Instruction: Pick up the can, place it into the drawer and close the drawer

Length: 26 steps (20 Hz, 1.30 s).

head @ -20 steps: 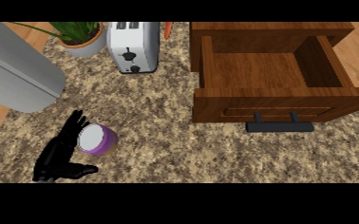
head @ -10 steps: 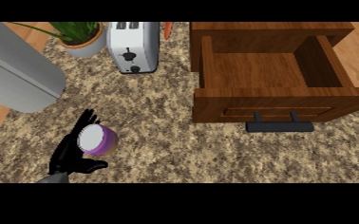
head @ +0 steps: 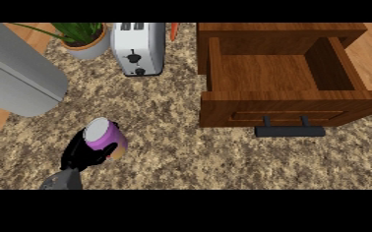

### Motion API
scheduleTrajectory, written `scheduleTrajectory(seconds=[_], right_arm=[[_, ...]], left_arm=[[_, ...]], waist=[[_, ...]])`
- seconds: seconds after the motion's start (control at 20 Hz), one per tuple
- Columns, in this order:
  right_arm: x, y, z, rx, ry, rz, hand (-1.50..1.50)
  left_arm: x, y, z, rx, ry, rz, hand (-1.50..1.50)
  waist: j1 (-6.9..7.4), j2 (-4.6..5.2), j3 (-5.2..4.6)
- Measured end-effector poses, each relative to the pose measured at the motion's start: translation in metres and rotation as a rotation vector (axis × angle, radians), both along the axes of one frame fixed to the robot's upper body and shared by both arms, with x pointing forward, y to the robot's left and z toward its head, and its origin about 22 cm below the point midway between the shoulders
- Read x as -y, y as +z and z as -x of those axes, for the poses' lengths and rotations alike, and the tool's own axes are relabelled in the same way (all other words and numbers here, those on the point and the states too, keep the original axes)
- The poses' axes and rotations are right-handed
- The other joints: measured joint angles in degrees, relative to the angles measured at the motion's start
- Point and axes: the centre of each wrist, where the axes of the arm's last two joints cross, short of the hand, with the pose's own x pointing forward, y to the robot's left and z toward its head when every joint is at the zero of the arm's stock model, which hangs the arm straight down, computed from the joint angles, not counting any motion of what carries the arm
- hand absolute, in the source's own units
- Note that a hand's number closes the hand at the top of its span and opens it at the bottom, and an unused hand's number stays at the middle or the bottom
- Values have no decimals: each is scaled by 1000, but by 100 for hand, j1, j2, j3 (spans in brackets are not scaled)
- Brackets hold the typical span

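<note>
Head view. The left hand [head: 81, 153] is curled round the purple can [head: 106, 136], fingers wrapped behind the body and thumb across its front, with the pale top, purple side and orange lower part of the can showing. The can sits at the lower left of the granite counter [head: 181, 157], tilted toward the camera and apparently lifted off the surface. The right hand does not appear in this view.

The wooden drawer [head: 280, 76] stands open at the upper right, well apart from the can, with its black handle [head: 289, 130] projecting toward the viewer. A toaster [head: 138, 46], a potted plant [head: 81, 38] and a large grey object [head: 29, 78] occupy the upper left.

Hazards, as judged from this view:
- The can is tilted in the hand; it could slip during the long transfer across the counter.
- A low transfer path could strike the drawer's front panel or handle.
- A release off centre could land the can on the drawer's rim.

Change from the frame half a second earlier: the can then stood lower with the fingers spread alongside it; it now appears raised, larger and tilted, with the hand closed round it.
</note>
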Motion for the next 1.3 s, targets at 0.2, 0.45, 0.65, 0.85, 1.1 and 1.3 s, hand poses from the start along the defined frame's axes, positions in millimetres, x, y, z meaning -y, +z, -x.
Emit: scheduleTrajectory(seconds=[0.2,0.45,0.65,0.85,1.1,1.3], right_arm=[[-2,1,2,-7,-2,-4,-150],[2,-6,8,0,-5,-16,-150],[-2,0,9,-1,-13,-17,-150],[-3,3,7,3,-13,-18,-150],[-3,6,10,8,-19,-22,-150],[-7,8,12,8,-20,-21,-150]], left_arm=[[9,7,-7,42,-51,32,150],[26,25,-25,99,-35,61,150],[51,35,-39,133,125,60,150],[68,56,-54,169,189,62,150],[82,101,-73,217,198,42,150],[99,135,-77,271,193,15,150]], waist=[[8,-4,0],[9,-9,1],[3,-9,1],[9,-10,1],[15,-15,2],[20,-18,1]])
